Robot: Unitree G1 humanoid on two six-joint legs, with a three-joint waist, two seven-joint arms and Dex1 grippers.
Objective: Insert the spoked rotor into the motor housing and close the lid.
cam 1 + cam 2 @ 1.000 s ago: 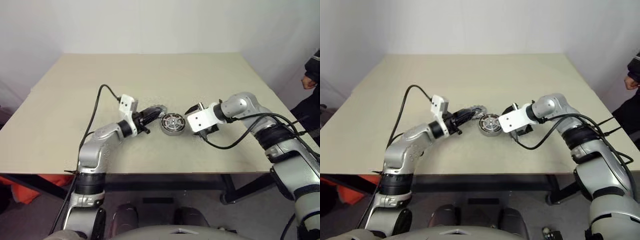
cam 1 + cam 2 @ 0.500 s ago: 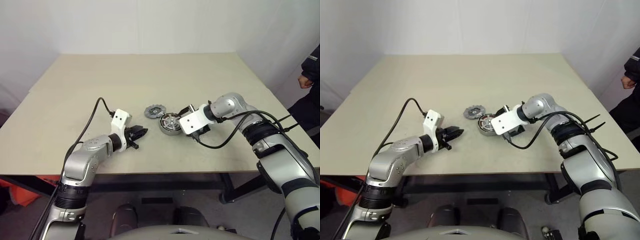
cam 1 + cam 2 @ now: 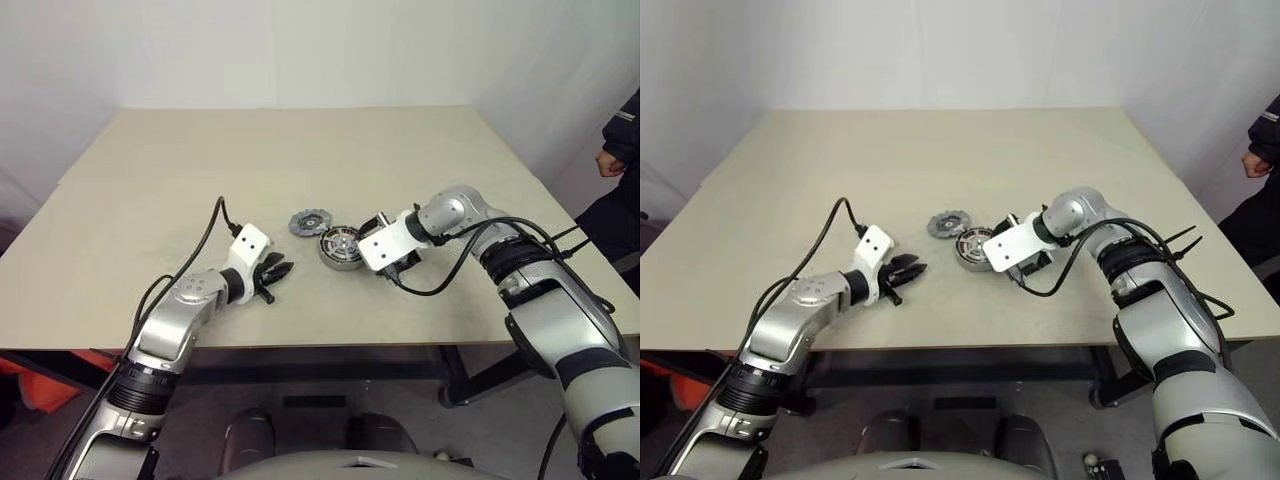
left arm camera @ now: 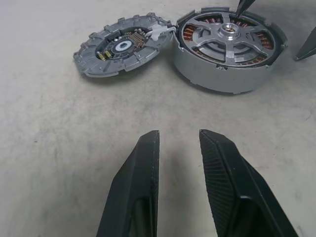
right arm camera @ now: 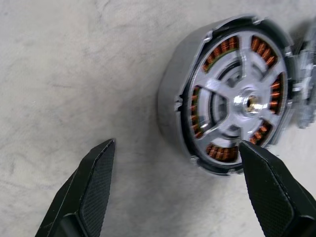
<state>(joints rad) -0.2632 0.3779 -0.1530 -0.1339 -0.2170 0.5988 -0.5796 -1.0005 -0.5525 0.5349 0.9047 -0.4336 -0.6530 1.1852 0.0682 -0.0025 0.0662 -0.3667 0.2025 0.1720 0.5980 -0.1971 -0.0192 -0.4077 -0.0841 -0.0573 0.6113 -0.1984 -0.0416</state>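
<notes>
Spoked rotor [image 4: 228, 37] seated in motor housing [image 4: 222, 74] on table [image 3: 300, 160], lid [image 4: 123, 49] just beside it, right hand [image 5: 177, 173] fingers wide apart at housing, left hand [image 4: 178, 143] empty, fingers slightly apart.

Lid [image 3: 309, 222] beside motor housing [image 3: 342, 247]

Head pair overhead; wrist views close

A person [image 3: 622, 140] at the table's far right corner is cut off by the edge.
</notes>
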